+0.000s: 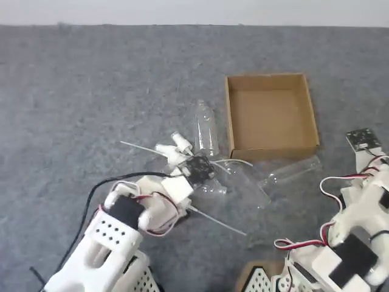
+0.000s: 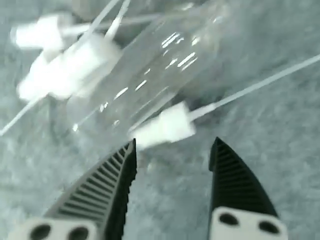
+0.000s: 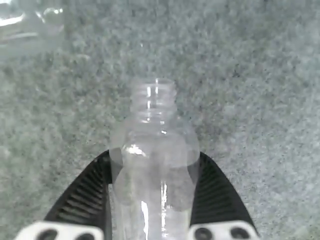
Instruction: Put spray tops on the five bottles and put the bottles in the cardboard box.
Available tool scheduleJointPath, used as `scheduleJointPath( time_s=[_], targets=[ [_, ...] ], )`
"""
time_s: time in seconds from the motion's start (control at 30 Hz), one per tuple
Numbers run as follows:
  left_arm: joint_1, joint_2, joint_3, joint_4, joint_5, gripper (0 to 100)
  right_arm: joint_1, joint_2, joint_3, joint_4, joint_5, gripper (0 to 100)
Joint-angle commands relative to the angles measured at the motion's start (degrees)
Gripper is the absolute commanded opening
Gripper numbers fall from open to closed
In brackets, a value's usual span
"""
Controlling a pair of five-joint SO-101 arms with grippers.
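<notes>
- The grey, carpet-like desk (image 1: 73, 91) carries everything. In the high view my left arm (image 1: 121, 225) and right arm (image 1: 358, 243) are both cut off at its near edge.
- There is one cardboard box (image 1: 271, 150). It is brown, shallow and open, and stands just right of the middle of the desk.
- The bottles are clear plastic with bare necks. In the high view I count three lying on the desk: one (image 1: 205, 128) just beside the box's left wall, one (image 1: 292, 170) just in front of the box, and one (image 1: 246, 185) between that one and my left arm. I cannot tell whether another lies under my left wrist.
- My right fingers (image 3: 82, 195) pinch a held bottle (image 3: 152, 165) by its shoulder, with its open threaded neck pointing away. Its lower body is cut off.
- My left fingers (image 2: 112, 190) are spread low over the desk, touching nothing.
- The nearest spray top (image 2: 165, 127) is white with a thin tube. It lies just past those tips, against a lying bottle (image 2: 160, 65).
- More white spray tops (image 1: 173, 149) sit in a cluster with crossing tubes. I see at least three, but they are too tangled for a sure count.
</notes>
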Motion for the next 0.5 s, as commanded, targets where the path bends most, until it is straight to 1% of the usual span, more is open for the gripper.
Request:
scheduleJointPath(
  time_s=[0.0, 0.17, 0.23, 0.3, 0.47],
  targets=[
    [3.5, 0.5, 0.4, -4.4, 2.1, 22, -0.1, -3.5, -0.4, -0.5, -0.4, 0.6],
    [3.5, 0.5, 5.2, -9.6, 1.9, 22, -0.4, -3.5, -0.4, -0.5, -0.5, 0.6],
    [3.1, 0.5, 6.2, -10.2, 1.4, 22, -0.4, -3.5, -0.4, -0.5, -0.6, 0.6],
    [0.6, 0.6, 6.2, -10.1, -0.6, 22, -0.2, -3.5, -0.4, -0.5, -0.6, 0.6],
    [-8.4, 0.6, 7.9, -10.0, -6.5, 22, -0.4, -3.5, -0.4, 1.5, -0.4, 0.6]
  ],
)
